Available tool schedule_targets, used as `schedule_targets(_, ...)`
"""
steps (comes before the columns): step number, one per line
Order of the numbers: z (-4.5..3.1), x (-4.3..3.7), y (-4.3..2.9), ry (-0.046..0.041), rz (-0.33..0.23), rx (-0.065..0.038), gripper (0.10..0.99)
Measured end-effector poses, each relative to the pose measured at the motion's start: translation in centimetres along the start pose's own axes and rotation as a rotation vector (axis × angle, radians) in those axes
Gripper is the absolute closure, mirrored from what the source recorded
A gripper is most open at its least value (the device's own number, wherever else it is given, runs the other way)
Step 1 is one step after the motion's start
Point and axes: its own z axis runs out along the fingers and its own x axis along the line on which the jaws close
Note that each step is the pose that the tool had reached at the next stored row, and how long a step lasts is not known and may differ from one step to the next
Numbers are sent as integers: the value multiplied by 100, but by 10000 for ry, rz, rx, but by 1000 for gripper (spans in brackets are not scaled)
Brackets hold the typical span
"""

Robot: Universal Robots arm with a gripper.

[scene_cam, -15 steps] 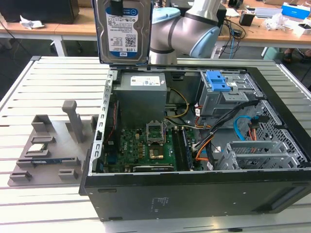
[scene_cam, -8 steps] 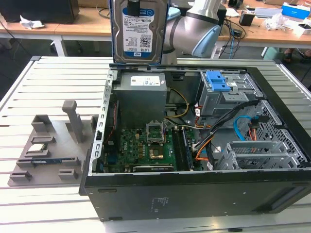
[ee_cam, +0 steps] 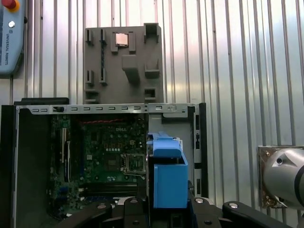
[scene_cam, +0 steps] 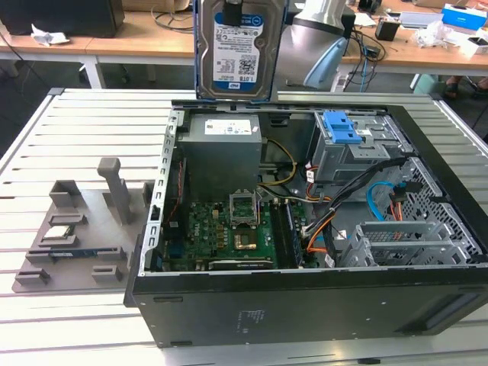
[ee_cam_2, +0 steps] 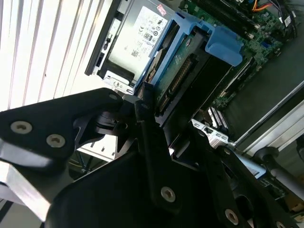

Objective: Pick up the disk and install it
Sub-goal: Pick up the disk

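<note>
Hanging upright over the open computer case on the table, the disk is clamped at its top end by the hand, its long axis vertical and its label facing the exterior view. It looks dense, rigid and shock-sensitive; the blue side rails probably offer surer purchase than the smooth metal.

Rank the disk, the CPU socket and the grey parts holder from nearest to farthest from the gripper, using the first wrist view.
1. The disk: clamped in the gripper itself.
2. The CPU socket: on the motherboard inside the open computer case.
3. The grey parts holder: on the slatted table, outside the case wall.
</note>
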Motion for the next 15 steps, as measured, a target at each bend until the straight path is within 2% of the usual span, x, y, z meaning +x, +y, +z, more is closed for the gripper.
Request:
schedule_targets(4, -12, -5, -153, 1, 1, -16, 725)
schedule_targets(14, -38, -14, -468, 2, -1, -47, 725)
schedule_targets(15, -50, -18, -612, 2, 0, -62, 725)
